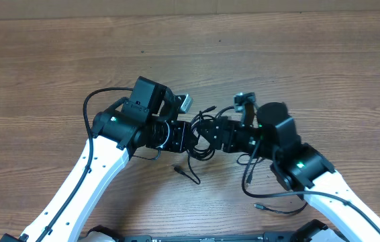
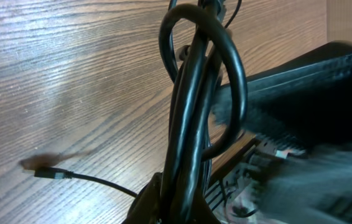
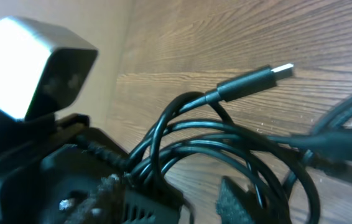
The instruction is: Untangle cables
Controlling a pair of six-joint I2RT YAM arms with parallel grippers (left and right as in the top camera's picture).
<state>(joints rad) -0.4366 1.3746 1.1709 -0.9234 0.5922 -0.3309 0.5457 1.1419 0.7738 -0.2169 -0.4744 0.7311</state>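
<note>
The cables (image 1: 202, 128) are thin black cords looped in a small bundle between my two grippers at the table's centre. My left gripper (image 1: 184, 136) is shut on the bundle. In the left wrist view the cords (image 2: 191, 106) rise out of its jaws (image 2: 182, 208). My right gripper (image 1: 222, 138) faces it from the right and looks open. In the right wrist view one finger (image 3: 238, 199) sits inside the loops (image 3: 226, 134) with wood showing beside it. One plug (image 3: 260, 78) with a silver tip points right. Another plug end (image 1: 178, 169) trails on the table and also shows in the left wrist view (image 2: 48, 173).
The wooden table (image 1: 56, 60) stretches far and left of the arms. The left wrist camera (image 3: 33, 65) is close in front of my right gripper. A thin black cord (image 1: 270, 208) lies by the right arm's base. Thicker wires (image 1: 92, 101) arc off the left arm.
</note>
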